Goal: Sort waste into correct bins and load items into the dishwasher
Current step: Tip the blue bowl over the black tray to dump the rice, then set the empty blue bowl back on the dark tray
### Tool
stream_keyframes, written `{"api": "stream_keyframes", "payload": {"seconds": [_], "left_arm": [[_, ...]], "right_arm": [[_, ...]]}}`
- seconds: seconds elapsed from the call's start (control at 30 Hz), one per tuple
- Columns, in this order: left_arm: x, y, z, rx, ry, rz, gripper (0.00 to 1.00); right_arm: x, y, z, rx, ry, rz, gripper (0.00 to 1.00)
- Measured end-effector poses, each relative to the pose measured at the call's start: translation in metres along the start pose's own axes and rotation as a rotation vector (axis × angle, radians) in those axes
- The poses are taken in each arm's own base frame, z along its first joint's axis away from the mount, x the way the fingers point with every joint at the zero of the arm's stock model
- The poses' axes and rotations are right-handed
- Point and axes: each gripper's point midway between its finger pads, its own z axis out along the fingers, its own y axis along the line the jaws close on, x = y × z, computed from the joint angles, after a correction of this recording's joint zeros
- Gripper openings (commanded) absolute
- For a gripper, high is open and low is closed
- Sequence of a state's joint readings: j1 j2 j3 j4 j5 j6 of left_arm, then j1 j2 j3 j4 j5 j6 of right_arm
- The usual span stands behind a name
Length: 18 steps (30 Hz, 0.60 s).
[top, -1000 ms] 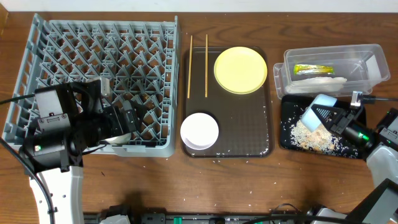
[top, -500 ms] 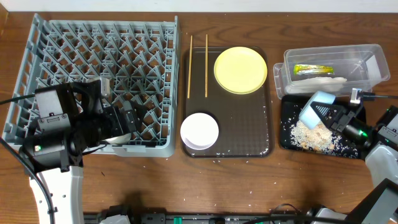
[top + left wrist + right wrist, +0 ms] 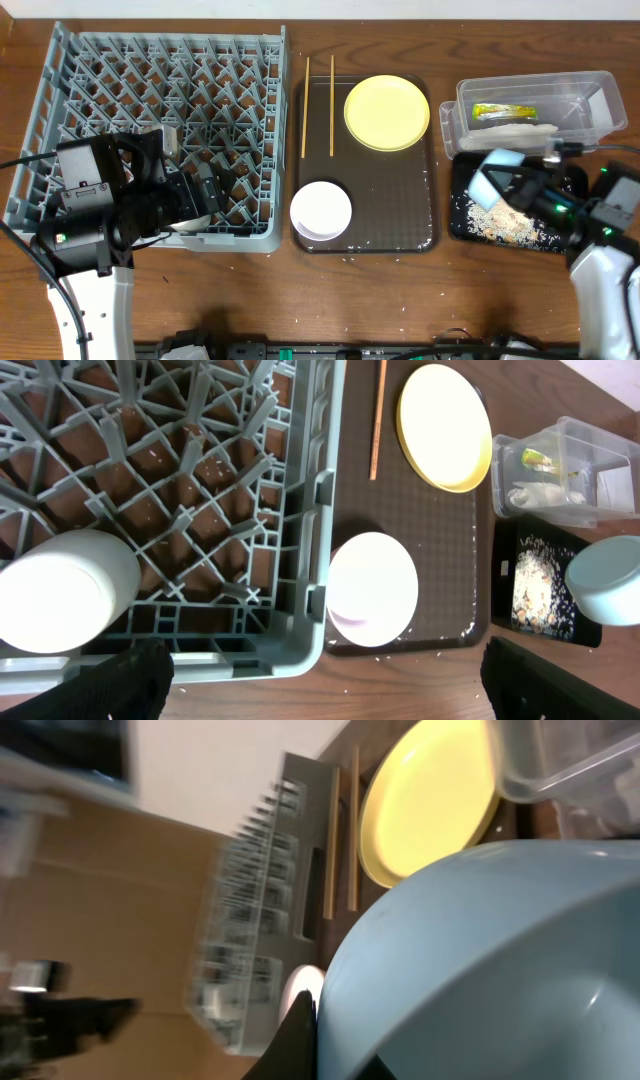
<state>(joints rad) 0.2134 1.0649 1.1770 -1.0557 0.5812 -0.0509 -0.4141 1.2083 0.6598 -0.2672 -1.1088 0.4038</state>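
My right gripper [image 3: 522,188] is shut on the rim of the light blue bowl [image 3: 494,171] and holds it tilted above the black tray [image 3: 572,180], where rice [image 3: 500,222] lies. The bowl fills the lower right of the right wrist view [image 3: 500,960]. My left gripper [image 3: 325,690] is open and empty over the near right corner of the grey dish rack [image 3: 60,90]; a white cup [image 3: 60,592] sits in the rack. The white bowl [image 3: 321,209], yellow plate [image 3: 387,112] and two chopsticks [image 3: 305,105] lie on the brown tray [image 3: 400,210]. The clear tub [image 3: 590,90] holds the wrapper [image 3: 503,111] and napkin [image 3: 520,130].
Loose rice grains lie scattered on the brown tray's right side and on the table in front of it [image 3: 350,258]. The rack takes up the left half of the table. The tub and black tray sit close together at the right edge.
My right gripper has carried the light blue bowl to the left and slightly away, still above the black tray. The left arm has not moved.
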Motion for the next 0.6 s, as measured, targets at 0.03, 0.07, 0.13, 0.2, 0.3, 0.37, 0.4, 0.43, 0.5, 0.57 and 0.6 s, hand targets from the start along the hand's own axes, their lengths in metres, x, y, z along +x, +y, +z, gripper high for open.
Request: {"api": "stream_keyframes", "payload": {"seconds": [0.03, 0.07, 0.13, 0.2, 0.3, 0.37, 0.4, 0.43, 0.5, 0.57, 0.6], "left_arm": [[0.000, 0.000, 0.000, 0.000, 0.000, 0.000, 0.99], [0.000, 0.000, 0.000, 0.000, 0.000, 0.000, 0.99], [0.000, 0.000, 0.000, 0.000, 0.000, 0.000, 0.98], [0.000, 0.000, 0.000, 0.000, -0.001, 0.001, 0.98], [0.000, 0.000, 0.000, 0.000, -0.001, 0.005, 0.97], [-0.001, 0.000, 0.000, 0.001, -0.005, 0.010, 0.95], [-0.002, 0.000, 0.000, 0.001, -0.007, 0.011, 0.94], [-0.002, 0.000, 0.000, 0.001, -0.007, 0.014, 0.93], [-0.002, 0.000, 0.000, 0.001, -0.007, 0.016, 0.91], [-0.002, 0.000, 0.000, 0.001, -0.008, 0.020, 0.89], [-0.002, 0.000, 0.000, 0.001, -0.006, 0.022, 0.89]], "right_arm": [[0.005, 0.007, 0.005, 0.032, 0.004, -0.043, 0.01], [0.012, 0.015, 0.012, 0.062, 0.015, -0.093, 0.01], [0.027, 0.026, 0.027, 0.106, 0.049, -0.181, 0.01], [0.052, 0.034, 0.049, 0.145, 0.115, -0.276, 0.01], [0.091, 0.030, 0.075, 0.241, 0.217, -0.378, 0.01], [0.122, 0.017, 0.094, 0.341, 0.295, -0.460, 0.01], [0.129, 0.011, 0.100, 0.380, 0.313, -0.483, 0.01], [0.137, 0.000, 0.110, 0.452, 0.313, -0.538, 0.01], [0.145, -0.006, 0.122, 0.481, 0.320, -0.583, 0.03], [0.151, -0.013, 0.132, 0.505, 0.327, -0.608, 0.32], [0.152, -0.019, 0.134, 0.523, 0.334, -0.616, 0.48]]}}
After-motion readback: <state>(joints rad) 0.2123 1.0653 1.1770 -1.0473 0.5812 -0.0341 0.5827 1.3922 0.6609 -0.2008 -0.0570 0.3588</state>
